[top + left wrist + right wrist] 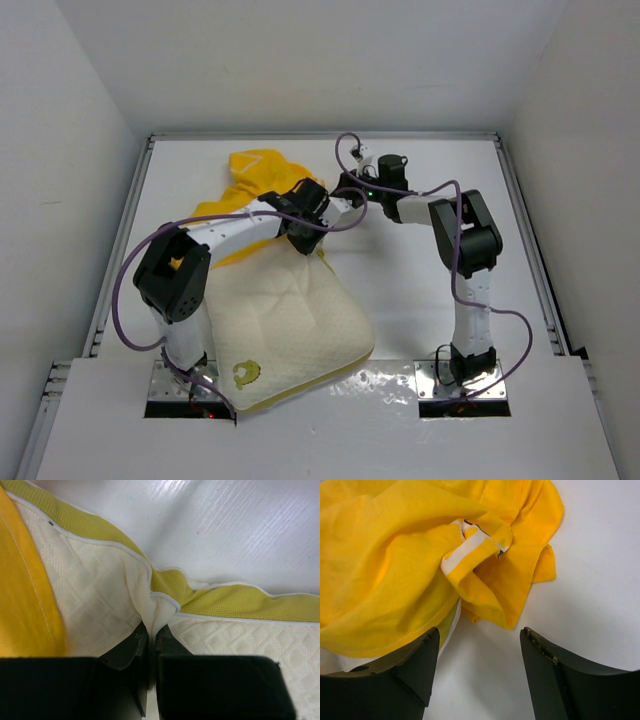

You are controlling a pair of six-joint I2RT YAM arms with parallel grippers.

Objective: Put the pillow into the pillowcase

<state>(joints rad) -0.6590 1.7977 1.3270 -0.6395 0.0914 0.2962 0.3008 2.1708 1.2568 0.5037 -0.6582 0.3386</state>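
The pillow (290,325) is being supported by the worktop (430,290) in front of the left arm's base, with its logo corner turned toward the near edge. Its far end is being overlapped by the pillowcase (255,175), which is being left crumpled toward the back of the worktop.

A fold of the pillow's cream cover, just below the yellow edge band (235,602), is being pinched by the left end effector (151,645). Its 2 jaws are being pressed almost together, with only that fabric between them. This hold is being judged as an anchor, so that the pillow's far edge can be steered toward the case instead of sliding away.

The right end effector (479,665) is being held wide apart over the worktop, and nothing is being gripped by it. The pillowcase's hem is being shown just ahead of it, close to 1 jaw. That placement is being judged as a setup for taking 1 layer of the hem, so that the mouth can be lifted and spread.

Most of the pillow is being left uncovered, so the task is being judged as barely begun. Whether its far end is being enclosed by the case or merely draped cannot be told.
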